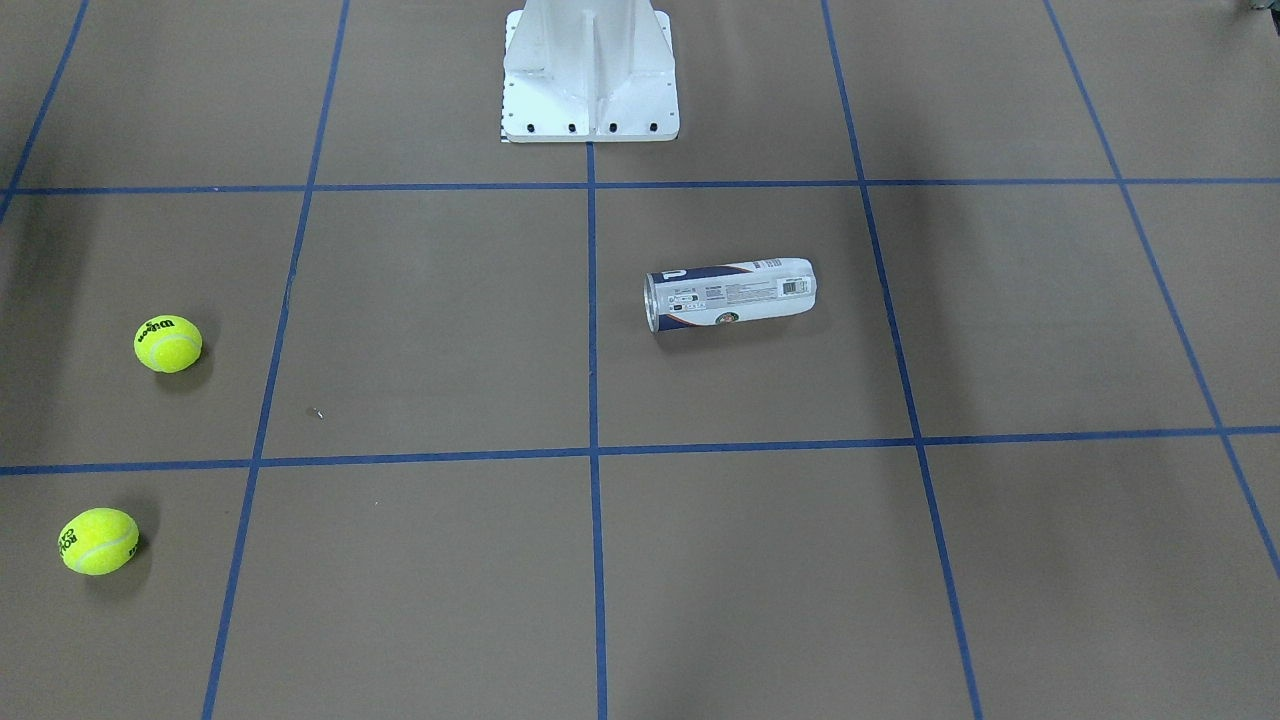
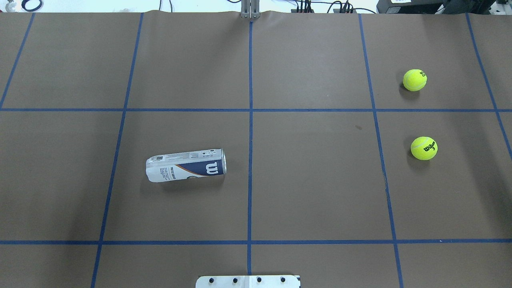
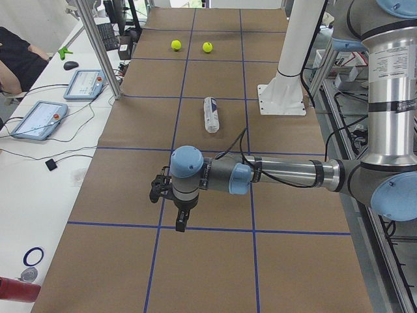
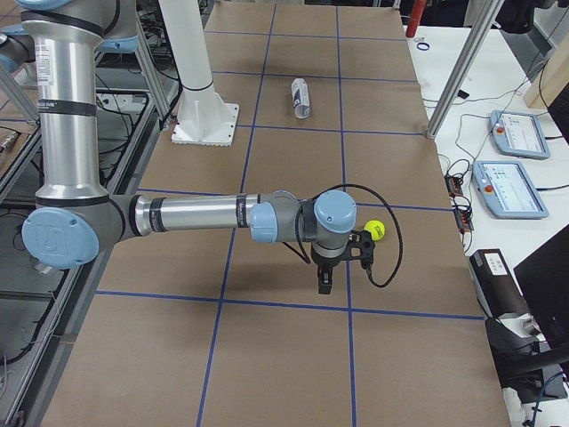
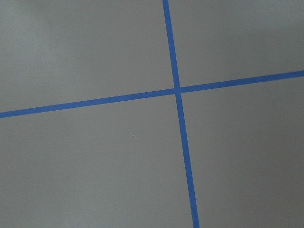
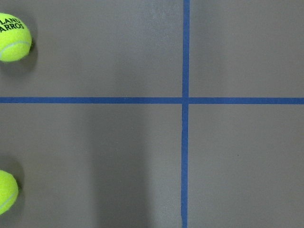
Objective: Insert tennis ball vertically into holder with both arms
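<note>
Risks, overhead view, left to right. Holder (image 2: 186, 165) lies on its side at left-centre of the frame, just left of the centre tape line (image 2: 250, 160). It is round and probably light, so an off-centre pinch could send it rolling or skidding. Once stood up, it could tip again if a ball is pressed in off-axis. Upper ball (image 2: 415, 80) and lower ball (image 2: 424, 148) sit at far right, well apart from the holder; a glancing finger could knock either one away.

Left gripper (image 3: 180, 225) hangs fingers-down, well apart from the holder. Right gripper (image 4: 324, 283) hangs fingers-down near the balls. Nothing visibly held by either. How far open: cannot tell from the side views.

Holder long axis runs nearly left–right across the frame, right end slightly higher. The rimmed end, probably the mouth, points right toward the tape line. It needs turning upright before insertion.
</note>
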`<action>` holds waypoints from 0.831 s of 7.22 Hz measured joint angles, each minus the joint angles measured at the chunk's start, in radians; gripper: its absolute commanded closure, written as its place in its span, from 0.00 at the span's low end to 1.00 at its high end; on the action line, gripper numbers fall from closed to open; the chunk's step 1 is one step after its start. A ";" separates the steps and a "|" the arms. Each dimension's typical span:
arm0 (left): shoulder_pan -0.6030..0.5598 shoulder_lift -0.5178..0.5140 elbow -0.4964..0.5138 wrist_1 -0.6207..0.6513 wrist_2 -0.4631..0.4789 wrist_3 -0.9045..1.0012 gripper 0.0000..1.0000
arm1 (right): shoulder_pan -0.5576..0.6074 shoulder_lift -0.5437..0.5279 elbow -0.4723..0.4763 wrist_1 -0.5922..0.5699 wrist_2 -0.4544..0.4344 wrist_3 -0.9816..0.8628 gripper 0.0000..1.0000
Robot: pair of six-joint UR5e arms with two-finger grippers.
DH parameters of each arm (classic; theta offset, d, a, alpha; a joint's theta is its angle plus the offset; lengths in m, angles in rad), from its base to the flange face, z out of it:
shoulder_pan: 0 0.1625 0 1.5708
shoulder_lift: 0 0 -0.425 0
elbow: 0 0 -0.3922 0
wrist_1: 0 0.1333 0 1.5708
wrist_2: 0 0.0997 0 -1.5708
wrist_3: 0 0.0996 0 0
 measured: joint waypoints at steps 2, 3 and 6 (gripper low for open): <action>0.000 0.002 -0.002 -0.006 -0.001 0.001 0.00 | 0.000 0.000 0.002 0.000 0.001 0.001 0.01; 0.001 -0.001 -0.006 -0.006 -0.007 0.001 0.00 | 0.000 0.001 0.003 0.001 0.002 0.001 0.01; 0.004 -0.091 -0.027 -0.069 -0.111 -0.006 0.00 | 0.000 0.002 0.001 0.002 0.024 0.002 0.01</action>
